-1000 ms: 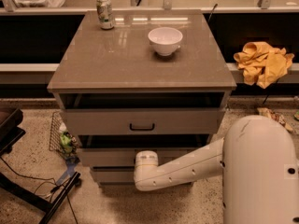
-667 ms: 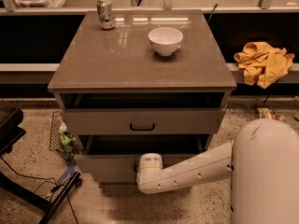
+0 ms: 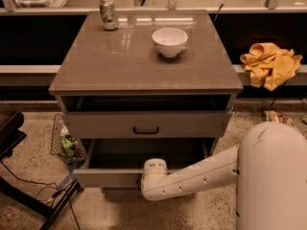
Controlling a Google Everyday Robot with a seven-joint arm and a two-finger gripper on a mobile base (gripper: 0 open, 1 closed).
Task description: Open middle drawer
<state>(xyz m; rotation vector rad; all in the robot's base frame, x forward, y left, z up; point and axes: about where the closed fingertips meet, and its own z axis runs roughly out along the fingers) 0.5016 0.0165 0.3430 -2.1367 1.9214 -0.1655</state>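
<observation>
While the robot's white arm [image 3: 201, 174] reaches in low from the right, the grey-beige cabinet [image 3: 232, 103] fills the middle of the view. The middle drawer [image 3: 105, 177] stands pulled well out beneath the top drawer [image 3: 192, 124], itself slightly out. A yellow cloth [image 3: 269, 63] lies off to the right. On the worktop [image 3: 120, 63] sit a white bowl [image 3: 170, 41] and a can [image 3: 108, 13]. The pincer [image 3: 154, 172] is at the middle drawer's front; whether it is wide or narrow cannot be told.
</observation>
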